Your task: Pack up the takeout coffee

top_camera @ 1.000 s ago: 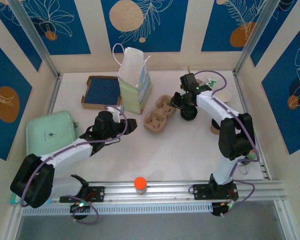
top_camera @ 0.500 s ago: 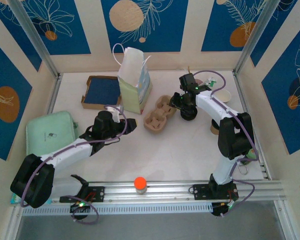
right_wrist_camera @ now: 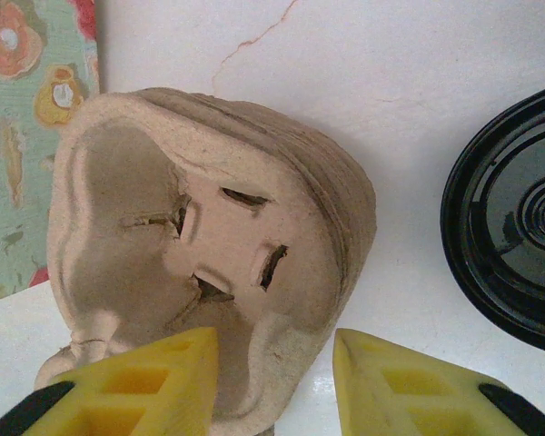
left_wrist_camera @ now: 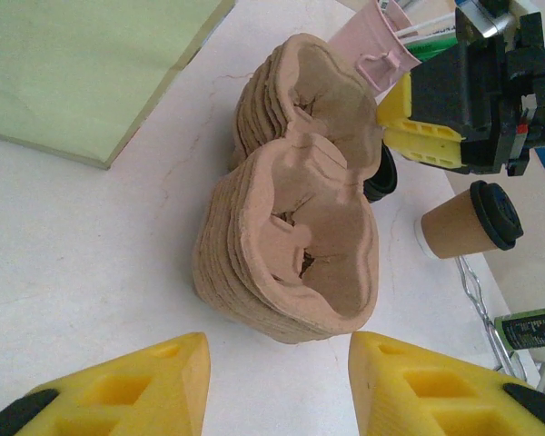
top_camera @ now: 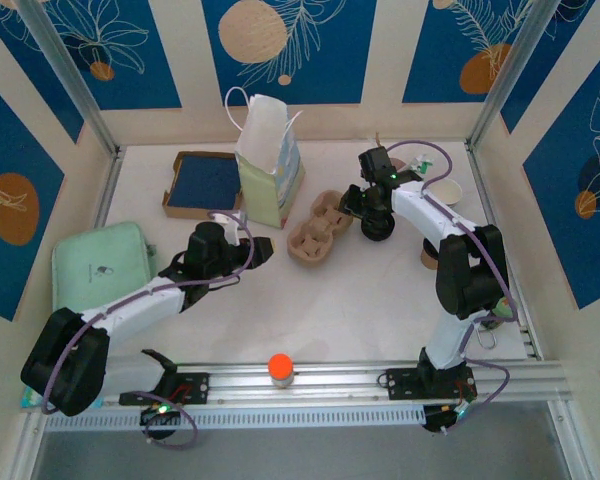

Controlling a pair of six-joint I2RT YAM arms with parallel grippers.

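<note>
Shows the trays (top_camera: 318,228) mid-table, just right of the bag (top_camera: 268,160), long axis slanting near-left to far-right. Puts the right gripper (right_wrist_camera: 274,345) nearer: fingers apart, astride the far well's rim, not visibly clamped. Sets the left gripper (left_wrist_camera: 274,354) just short of the near end, fingers apart, empty. Reads as moulded pulp: rough, ribbed along nested edges, wells slotted. Places the cup (left_wrist_camera: 463,227), black-lidded paper, upright beside the trays, not yet loaded.

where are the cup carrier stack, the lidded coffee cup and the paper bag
cup carrier stack (left_wrist_camera: 336,272): left wrist view, inside of the near well
lidded coffee cup (left_wrist_camera: 454,232): left wrist view, brown side wall
paper bag (top_camera: 262,190): top external view, pale green side
</note>
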